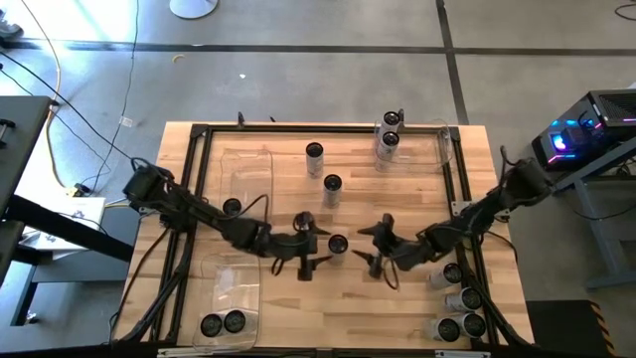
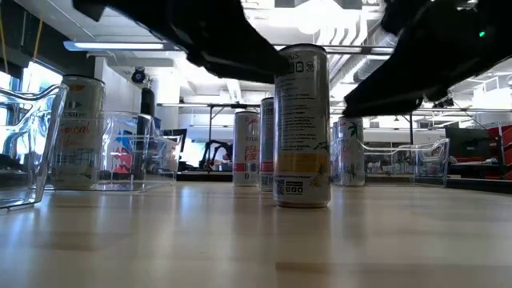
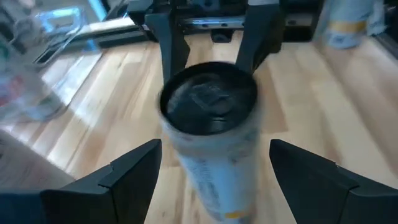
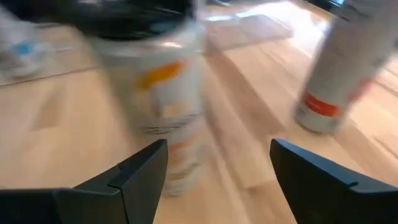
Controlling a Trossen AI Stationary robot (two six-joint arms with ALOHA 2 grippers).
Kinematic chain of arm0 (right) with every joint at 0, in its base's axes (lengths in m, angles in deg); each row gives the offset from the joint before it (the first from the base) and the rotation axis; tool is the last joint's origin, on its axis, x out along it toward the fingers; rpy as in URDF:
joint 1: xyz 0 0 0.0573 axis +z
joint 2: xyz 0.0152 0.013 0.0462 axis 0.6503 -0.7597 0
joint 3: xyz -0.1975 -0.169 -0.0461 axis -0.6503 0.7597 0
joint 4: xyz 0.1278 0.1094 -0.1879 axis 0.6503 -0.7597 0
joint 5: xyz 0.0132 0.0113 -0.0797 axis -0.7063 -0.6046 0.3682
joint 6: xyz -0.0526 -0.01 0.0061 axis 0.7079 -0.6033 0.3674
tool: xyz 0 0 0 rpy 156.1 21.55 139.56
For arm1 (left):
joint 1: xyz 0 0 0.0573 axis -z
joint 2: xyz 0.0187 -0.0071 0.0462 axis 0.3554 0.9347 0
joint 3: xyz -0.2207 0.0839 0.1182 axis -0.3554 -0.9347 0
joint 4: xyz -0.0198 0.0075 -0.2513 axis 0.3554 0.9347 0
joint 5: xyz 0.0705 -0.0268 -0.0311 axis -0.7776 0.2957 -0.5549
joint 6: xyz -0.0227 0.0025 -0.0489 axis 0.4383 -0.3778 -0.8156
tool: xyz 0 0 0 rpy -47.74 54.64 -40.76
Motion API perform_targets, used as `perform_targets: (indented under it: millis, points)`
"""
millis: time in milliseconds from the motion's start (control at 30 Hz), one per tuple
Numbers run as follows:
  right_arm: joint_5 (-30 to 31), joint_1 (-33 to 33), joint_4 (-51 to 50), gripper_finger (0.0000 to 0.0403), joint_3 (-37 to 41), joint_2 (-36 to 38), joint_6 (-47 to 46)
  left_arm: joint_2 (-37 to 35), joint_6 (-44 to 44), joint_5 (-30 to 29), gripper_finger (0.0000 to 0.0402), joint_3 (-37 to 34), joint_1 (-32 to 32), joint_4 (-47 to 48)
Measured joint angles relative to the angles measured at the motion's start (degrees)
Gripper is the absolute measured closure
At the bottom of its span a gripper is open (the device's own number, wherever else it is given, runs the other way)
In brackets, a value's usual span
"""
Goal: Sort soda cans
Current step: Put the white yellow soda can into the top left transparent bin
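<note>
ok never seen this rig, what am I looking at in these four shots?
Two dark robot arms work a wooden table, sorting soda cans into clear plastic bins. One picture looks straight down, one sits at tabletop level, and two ride on the wrists. Seen from above, the left claw and right claw face each other across one upright centre can. Both are open and nothing is held. More cans stand mid-table, at the far edge and the right edge.
</note>
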Motion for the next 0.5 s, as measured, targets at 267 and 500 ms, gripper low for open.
perform_targets:
  millis: [267,500]
  points:
    - [-5.16,-6.05,1.21,0.0124,-0.11,-3.52,-3.28,0.62,-2.03,-1.55,0.0108,0.73,-1.69,0.72]
    - [-9.85,-3.71,2.34,0.0124,-0.11,-4.12,-3.55,-0.02,-1.96,-5.75,0.0108,0.86,-1.63,2.52]
